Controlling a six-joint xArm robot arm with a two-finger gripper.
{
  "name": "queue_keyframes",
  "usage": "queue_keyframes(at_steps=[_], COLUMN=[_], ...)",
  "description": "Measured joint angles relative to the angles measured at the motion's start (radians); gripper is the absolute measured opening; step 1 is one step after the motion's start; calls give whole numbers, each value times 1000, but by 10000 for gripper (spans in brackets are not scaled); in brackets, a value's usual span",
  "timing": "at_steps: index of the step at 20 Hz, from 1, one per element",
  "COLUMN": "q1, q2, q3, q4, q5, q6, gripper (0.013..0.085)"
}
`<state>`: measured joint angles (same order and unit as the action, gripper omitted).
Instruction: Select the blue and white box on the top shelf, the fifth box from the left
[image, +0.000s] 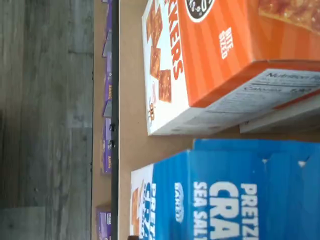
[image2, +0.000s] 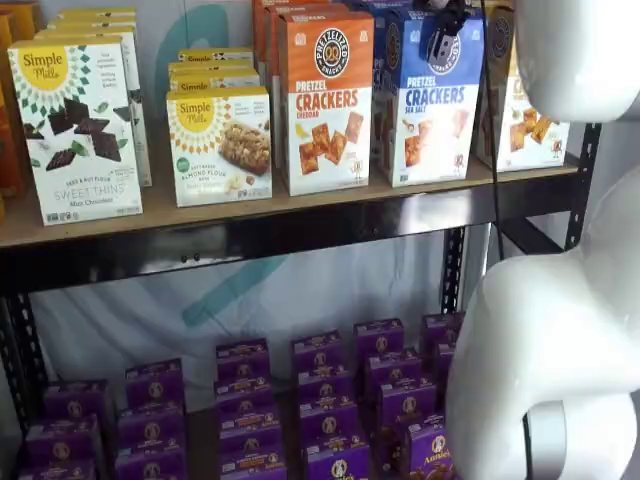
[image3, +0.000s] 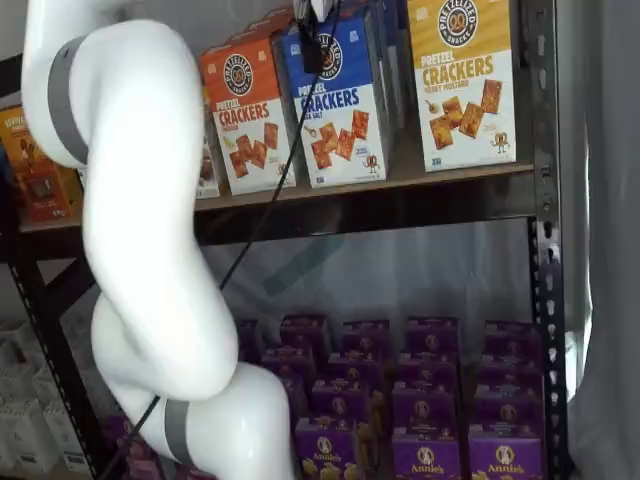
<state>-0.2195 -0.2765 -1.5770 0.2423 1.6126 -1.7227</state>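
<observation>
The blue and white box (image2: 430, 100) reads "PRETZEL CRACKERS SEA SALT" and stands upright on the top shelf (image2: 200, 218), a tan board with a black front rail. It shows in both shelf views (image3: 338, 115) and close up in the wrist view (image: 235, 195). My gripper (image2: 446, 32) hangs from above right in front of the box's blue upper part, also in a shelf view (image3: 312, 45). Only dark fingers show, with no plain gap. No box is held.
An orange-topped cheddar box (image2: 325, 100) stands just left of the blue one, and a yellow-topped box (image3: 462, 80) to its right. Simple Mills boxes (image2: 75, 125) stand further left. Purple boxes (image2: 320, 400) fill the lower shelf. My white arm (image3: 140, 220) and its cable (image3: 270, 205) hang before the shelves.
</observation>
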Motion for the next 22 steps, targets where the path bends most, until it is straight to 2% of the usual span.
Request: queue_keyframes(at_steps=[4,6,7,9,10,11,22], q1=[1,0,-1,-3,-4,-5,-14], q2=[5,7,7,9,9,10,8], q3=[-5,-8,-9,-10,-11,-12,-17], q4=[2,1,0,0,1,2,6], q5=[9,11,11,9,9,9,10], q6=[3,1,1,-2,-3,-3,-10], gripper=[850,770,770,690,690,650,650])
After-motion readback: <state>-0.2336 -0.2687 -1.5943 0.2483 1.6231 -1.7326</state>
